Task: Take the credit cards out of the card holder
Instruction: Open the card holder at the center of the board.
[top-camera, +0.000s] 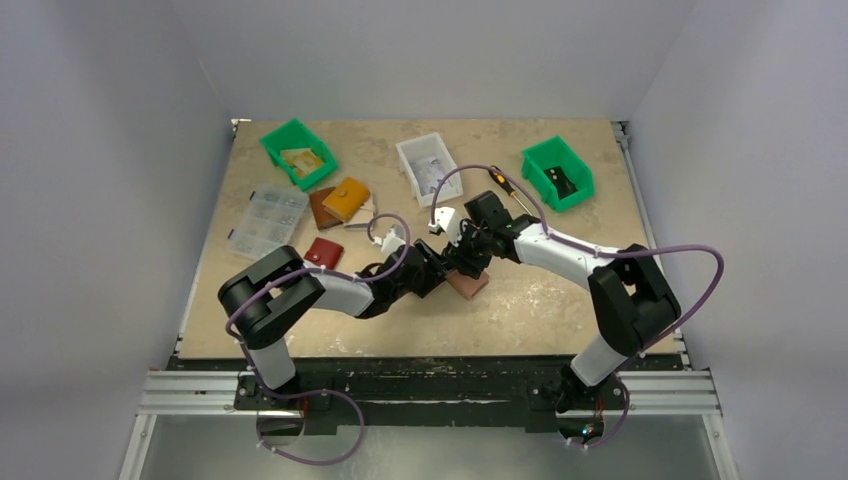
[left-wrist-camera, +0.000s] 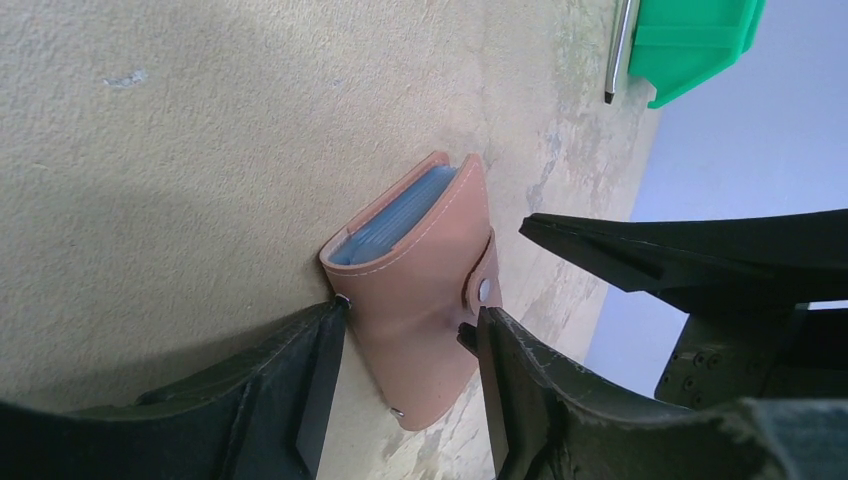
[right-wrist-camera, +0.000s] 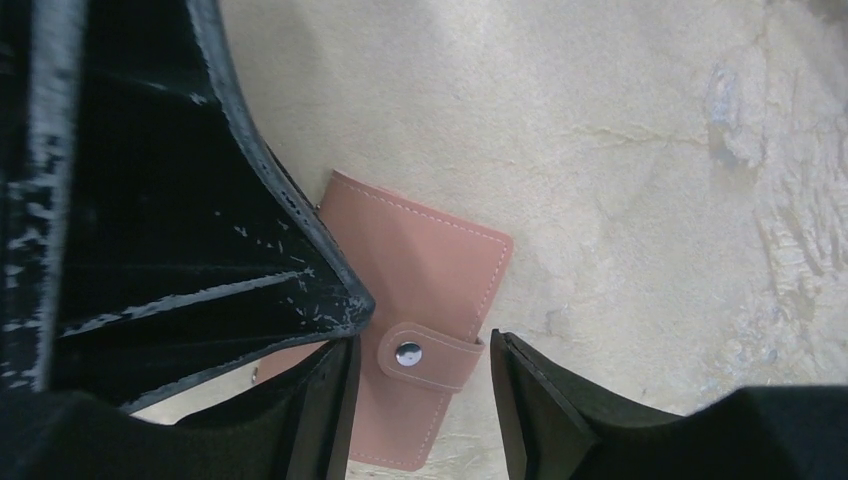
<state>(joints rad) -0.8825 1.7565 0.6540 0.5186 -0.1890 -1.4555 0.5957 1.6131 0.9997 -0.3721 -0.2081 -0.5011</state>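
The card holder (left-wrist-camera: 425, 300) is a pink-brown leather wallet lying mid-table (top-camera: 470, 285), its snap strap (right-wrist-camera: 425, 355) fastened. Light blue edges (left-wrist-camera: 400, 215) show at its open end; I cannot tell whether they are sleeves or credit cards, and no card is out. My left gripper (left-wrist-camera: 408, 315) is part open at the holder's two long sides, one finger by the strap. In the top view the left gripper (top-camera: 445, 272) and the right gripper (top-camera: 466, 262) meet over the holder. My right gripper (right-wrist-camera: 420, 345) stands open astride the strap, with a gap at its right finger.
At the back stand a green bin with papers (top-camera: 298, 152), a white bin (top-camera: 428, 167) and another green bin (top-camera: 557, 172), with a screwdriver (top-camera: 510, 188) between. Left of the arms lie a clear organiser box (top-camera: 267, 222), a mustard wallet (top-camera: 346, 198) and a red pouch (top-camera: 323, 252).
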